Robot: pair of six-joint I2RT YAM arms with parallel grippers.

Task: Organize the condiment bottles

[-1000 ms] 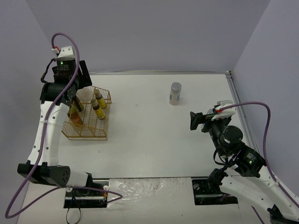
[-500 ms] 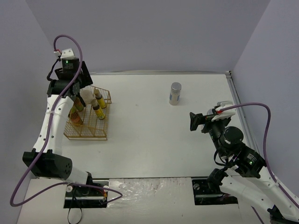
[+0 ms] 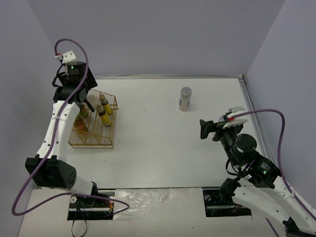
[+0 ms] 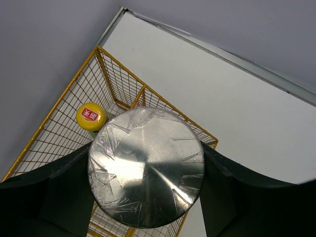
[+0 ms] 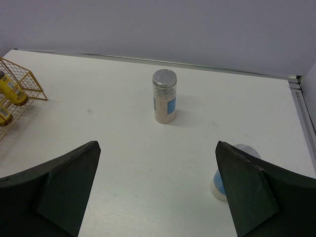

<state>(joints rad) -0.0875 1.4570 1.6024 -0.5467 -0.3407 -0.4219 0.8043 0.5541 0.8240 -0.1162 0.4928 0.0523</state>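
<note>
Since a second ago the left arm [image 3: 58,116] has drawn its wrist down and toward the far wall. The right arm [image 3: 247,155] has hardly stirred.

Left jaws: closed on a silver-lidded jar [image 4: 146,173], one jaw against each side, lid facing the wrist camera.
- The jar is upright, its long axis running straight down from the wrist, and it hangs over the far end of the gold wire rack [image 3: 94,139].
- Rack cells lie directly below, but the lid hides which cell is beneath.
- A yellow-capped bottle [image 4: 91,116] stands in a cell just beside, toward the rack's outer wall, and looks clear of the jar as far as shows.
- Judgement: the coming move is a straight lowering. It turns on the jar's base clearing the wire dividers and that neighbouring cap.

Right jaws: spread wide, holding nothing.
- A second jar [image 3: 185,98] stands upright on the worktop [image 3: 158,148], ahead of them and well apart. The right arm is clearly the nearer to it.
- A third jar [image 5: 229,170] sits just beside the right-hand jaw; whether it is standing or tipped, I cannot tell.
</note>
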